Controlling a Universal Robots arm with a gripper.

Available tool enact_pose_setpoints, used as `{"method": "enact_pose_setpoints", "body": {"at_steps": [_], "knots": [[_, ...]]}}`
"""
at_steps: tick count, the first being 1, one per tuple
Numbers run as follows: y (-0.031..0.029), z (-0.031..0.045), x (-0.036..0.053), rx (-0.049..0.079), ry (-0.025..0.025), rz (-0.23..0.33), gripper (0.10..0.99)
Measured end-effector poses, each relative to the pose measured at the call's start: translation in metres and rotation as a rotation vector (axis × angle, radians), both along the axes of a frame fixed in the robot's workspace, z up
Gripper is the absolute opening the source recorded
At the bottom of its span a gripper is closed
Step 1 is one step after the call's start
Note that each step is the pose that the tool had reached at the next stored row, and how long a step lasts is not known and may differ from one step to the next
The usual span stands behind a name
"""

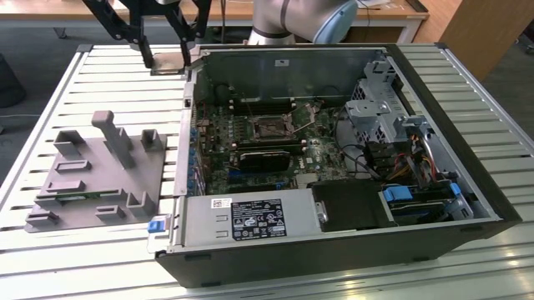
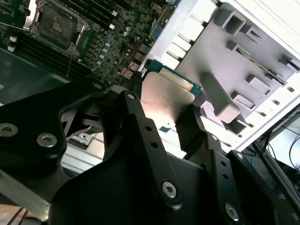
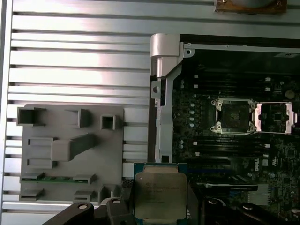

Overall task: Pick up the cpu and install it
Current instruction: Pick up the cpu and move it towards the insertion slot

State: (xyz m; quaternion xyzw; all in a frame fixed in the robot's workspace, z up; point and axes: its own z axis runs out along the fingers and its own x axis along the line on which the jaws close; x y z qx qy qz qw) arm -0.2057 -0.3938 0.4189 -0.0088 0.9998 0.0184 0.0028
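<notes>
In the exterior view the gripper (image 1: pixel 170 60) hangs at about ten to eleven o'clock from the middle of the open computer case (image 1: pixel 467 187), over the slatted table (image 1: pixel 109 87) just outside the case's far corner. Its two black fingers (image 1: pixel 147 53) are clamped on opposite edges of the cpu (image 1: pixel 169 63), a small flat plate with a pale metal face. The socket (image 1: pixel 269 127) sits on the motherboard (image 1: pixel 250 169) well apart from the cpu, at about four o'clock from it. A grey holder (image 1: pixel 92 181) lies on the table at nine o'clock from the case. In the second wrist view the cpu (image 2: pixel 166 93) is a thin square with a shiny silver-grey top that catches the light and a narrow green rim. It is pinched between the fingers (image 2: pixel 140 126) of the gripper (image 2: pixel 161 110), with the grey holder (image 2: pixel 239 56) and the socket (image 2: pixel 56 26) far beyond it. In the first wrist view the cpu (image 3: pixel 159 193) shows a dull silver top with faint print and a green border, gripped on two sides by the gripper (image 3: pixel 159 206). It hangs above the case's side wall, between the grey holder (image 3: pixel 70 150), which carries a green memory stick (image 3: pixel 56 178), and the socket (image 3: pixel 233 116), whose metal frame (image 3: pixel 274 117) is folded open beside it.
</notes>
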Motion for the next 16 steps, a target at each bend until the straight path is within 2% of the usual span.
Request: {"method": "enact_pose_setpoints", "body": {"at_steps": [16], "knots": [[0.0000, 0.0000, 0.0293, 0.000, 0.0001, 0.000, 0.541]]}}
